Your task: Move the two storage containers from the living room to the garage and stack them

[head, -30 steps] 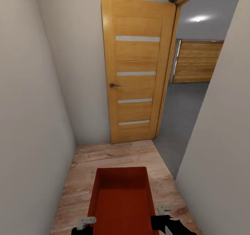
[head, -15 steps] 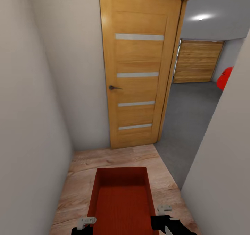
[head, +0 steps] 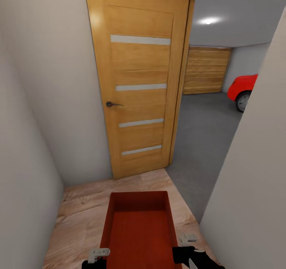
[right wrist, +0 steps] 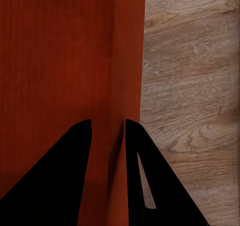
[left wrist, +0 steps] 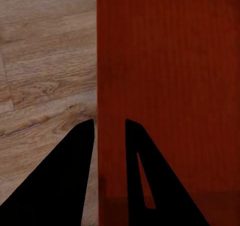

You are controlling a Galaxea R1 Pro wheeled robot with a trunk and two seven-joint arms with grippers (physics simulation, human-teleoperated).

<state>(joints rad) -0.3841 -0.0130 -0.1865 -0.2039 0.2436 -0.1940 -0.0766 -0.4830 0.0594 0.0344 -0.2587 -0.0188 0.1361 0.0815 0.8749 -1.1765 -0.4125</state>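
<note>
Pale plaster walls close a narrow corridor on both sides in the head view, with a light wood plank floor (head: 79,213) under the robot. At 12 o'clock stands an open wooden door (head: 137,86) with four frosted strips and a dark handle. At about 1 o'clock the doorway opens to the garage, where I see the grey concrete floor (head: 202,142), a wooden roller door (head: 206,70) at the back and the front of a red car (head: 243,88) at 2 o'clock. One orange-red storage container (head: 139,229) is carried low in front of the robot, its long axis pointing forward to 12 o'clock, so the garage opening lies ahead and slightly to the right of it. It has thin upright walls and a finely ribbed bottom.

From the left wrist view, the left end effector (left wrist: 109,128) has its two dark fingers on either side of the container's left wall, clamped on it; the wood planks are outside.

From the right wrist view, the right end effector (right wrist: 107,128) is clamped in the same way on the right wall. Both arms look equally near, each holding one long side.
</note>
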